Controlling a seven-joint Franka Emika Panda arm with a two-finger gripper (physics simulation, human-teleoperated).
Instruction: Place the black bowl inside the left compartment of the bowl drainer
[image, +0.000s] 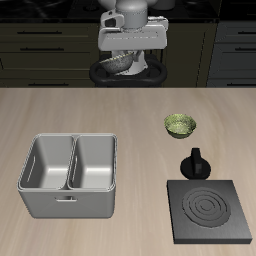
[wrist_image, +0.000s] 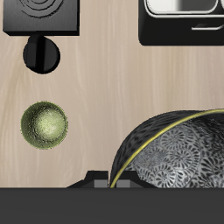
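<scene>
My gripper (image: 126, 62) hangs high above the back of the table, shut on the rim of the black bowl (image: 120, 63). The bowl is tilted and clear of the table. In the wrist view the black bowl (wrist_image: 179, 156) fills the space close to the camera, with its grey-white speckled inside and a thin yellow rim showing. The grey bowl drainer (image: 70, 190) stands near the table's front edge, well away from the gripper. Its left compartment (image: 47, 166) has nothing in it, and the same goes for the other bin. Only part of the bowl drainer (wrist_image: 182, 19) shows in the wrist view.
A small green patterned bowl (image: 180, 124) (wrist_image: 44, 124) sits mid-table. A black stove knob (image: 195, 164) (wrist_image: 41, 55) stands nearer the front, just behind the flat black stove plate (image: 210, 212) (wrist_image: 42, 12). Dark cabinets run behind the table.
</scene>
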